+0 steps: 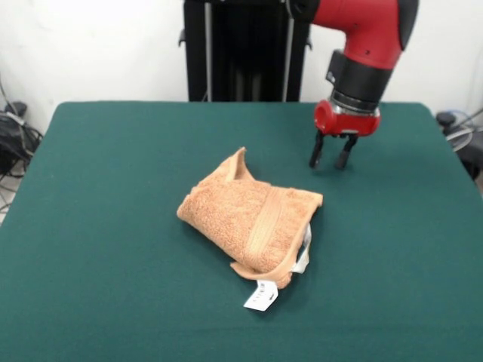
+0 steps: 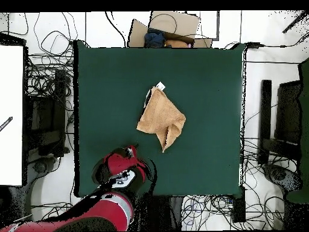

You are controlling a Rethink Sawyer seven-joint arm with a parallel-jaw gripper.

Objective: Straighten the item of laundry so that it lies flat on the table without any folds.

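The item of laundry [image 1: 249, 219] is an orange-tan terry towel lying crumpled and folded over itself near the middle of the dark green table [image 1: 106, 249]. One corner sticks up at its far side, a woven band crosses it, and white tags poke out at its near edge. In the overhead view the towel [image 2: 160, 118] forms a bunched, tapering shape. My gripper [image 1: 330, 160] hangs over the table beyond and to the right of the towel, apart from it, fingers open with nothing between them. From above, the gripper is hidden under the red arm head [image 2: 124, 168].
Cables and dark equipment [image 2: 45, 103] lie along the table's sides in the overhead view. A cardboard box [image 2: 166, 27] sits beyond the near table edge. Green surface surrounds the towel on all sides.
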